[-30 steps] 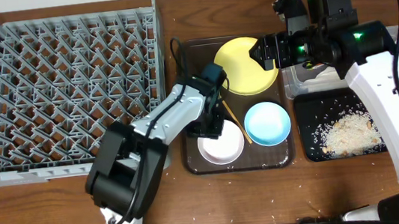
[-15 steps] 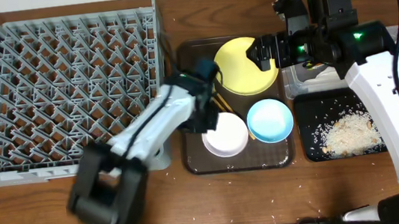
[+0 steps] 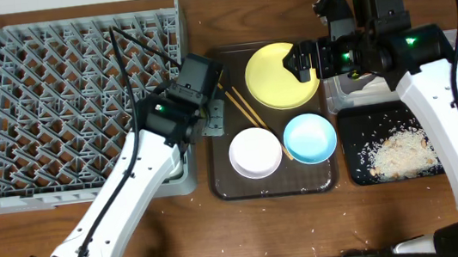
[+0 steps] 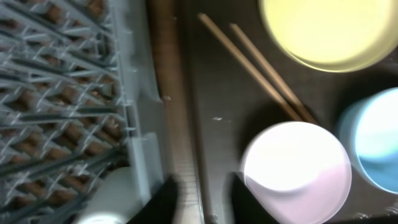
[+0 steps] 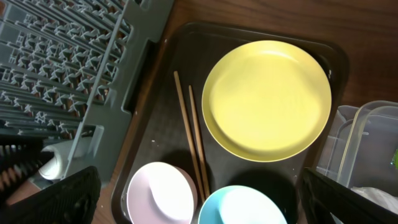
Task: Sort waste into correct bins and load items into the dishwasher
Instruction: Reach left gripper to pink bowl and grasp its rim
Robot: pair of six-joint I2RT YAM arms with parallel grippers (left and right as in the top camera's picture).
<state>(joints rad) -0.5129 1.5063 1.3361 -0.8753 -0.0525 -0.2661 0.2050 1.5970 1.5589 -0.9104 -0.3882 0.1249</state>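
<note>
The yellow plate (image 3: 282, 75), wooden chopsticks (image 3: 252, 121), white bowl (image 3: 255, 153) and light blue bowl (image 3: 309, 139) lie on the brown serving tray (image 3: 222, 185). My left gripper (image 3: 214, 123) is open and empty, its jaws high above the tray's left rim (image 4: 208, 205), just left of the white bowl (image 4: 295, 171). A small white cup (image 5: 53, 163) sits at the grey rack's near right corner (image 4: 102, 199). My right gripper (image 3: 301, 60) is open wide and empty above the plate (image 5: 267, 99). Rice scraps (image 3: 401, 154) lie in the black tray (image 3: 355, 175).
The grey peg rack (image 3: 70, 103) fills the left side, holding only the cup at its corner. The clear tub (image 3: 340, 98) stands right of the plate under my right arm, with white paper in it (image 5: 373, 193). Loose rice grains dot the black tray.
My left arm has swung up and to the left, off the white bowl, and its gripper now hangs above the tray's left rim by the rack. The right arm has not moved.
</note>
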